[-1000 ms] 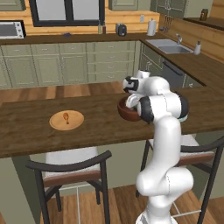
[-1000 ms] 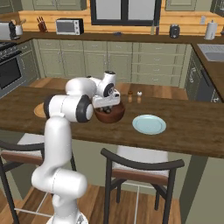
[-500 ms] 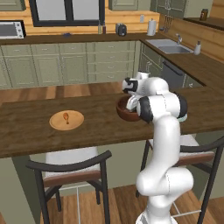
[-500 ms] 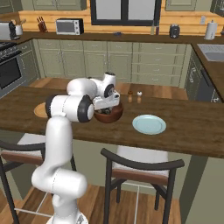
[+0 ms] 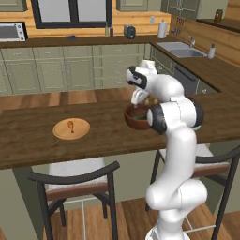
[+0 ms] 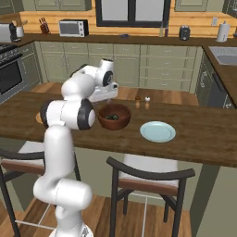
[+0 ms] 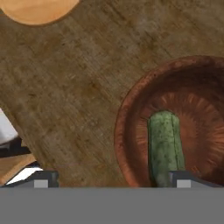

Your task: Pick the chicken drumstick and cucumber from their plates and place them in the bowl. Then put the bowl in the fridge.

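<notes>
One chicken drumstick (image 5: 71,125) is lying on the tan plate (image 5: 61,132), well to the left of the bowl (image 5: 136,120) on the wooden counter (image 5: 28,140). Inside that bowl the cucumber (image 7: 165,147) is resting free, while the gripper (image 7: 113,177) is hanging just above it with jaws spread wide, holding nothing. Right of the bowl, a pale blue plate (image 6: 158,131) is sitting bare.

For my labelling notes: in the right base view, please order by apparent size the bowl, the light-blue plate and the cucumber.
1. Bowl and light-blue plate: similar apparent width, so I do not rank them.
2. Cucumber, clearly smallest, lying inside the bowl.
</notes>
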Tool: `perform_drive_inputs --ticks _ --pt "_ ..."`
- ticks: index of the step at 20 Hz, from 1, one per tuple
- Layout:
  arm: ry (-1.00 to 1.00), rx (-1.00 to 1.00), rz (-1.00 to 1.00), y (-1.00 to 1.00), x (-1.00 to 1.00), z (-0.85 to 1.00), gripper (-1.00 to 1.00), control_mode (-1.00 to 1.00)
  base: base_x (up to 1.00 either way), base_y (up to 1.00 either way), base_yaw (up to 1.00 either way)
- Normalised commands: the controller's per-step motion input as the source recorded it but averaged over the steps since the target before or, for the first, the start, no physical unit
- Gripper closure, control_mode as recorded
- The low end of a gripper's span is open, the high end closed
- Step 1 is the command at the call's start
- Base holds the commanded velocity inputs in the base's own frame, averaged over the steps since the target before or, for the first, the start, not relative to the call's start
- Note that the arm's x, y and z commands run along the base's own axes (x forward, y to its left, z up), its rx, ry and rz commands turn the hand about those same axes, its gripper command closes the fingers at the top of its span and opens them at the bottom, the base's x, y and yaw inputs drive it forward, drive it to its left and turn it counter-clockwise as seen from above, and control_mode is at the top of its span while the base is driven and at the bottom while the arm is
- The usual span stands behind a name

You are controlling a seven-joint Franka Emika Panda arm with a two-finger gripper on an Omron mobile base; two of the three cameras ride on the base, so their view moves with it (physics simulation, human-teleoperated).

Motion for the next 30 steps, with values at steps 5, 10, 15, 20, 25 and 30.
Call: perform_drive_inputs --ticks 5,10,15,20,25,30 --pt "-0.01 -0.06 0.00 0.97 -0.98 0.27 -1.00 -1.00 0.00 0.00 0.00" --pt "-0.12 -0.03 -0.09 1.00 -1.00 -0.01 -1.00 -1.00 0.00 0.00 0.00" --pt "-0.26 0.00 -0.30 0.92 -1.00 -0.01 -1.00 -1.00 0.00 0.00 0.00" --pt "-0.10 0.00 -0.43 0.89 -0.31 -0.01 -1.00 -1.00 0.00 0.00 0.00" --pt "0.00 0.00 -0.25 0.90 0.90 0.00 -1.00 -1.00 0.00 0.00 0.00" --pt "0.00 0.00 -0.08 0.63 1.00 -0.11 -1.00 -1.00 0.00 0.00 0.00"
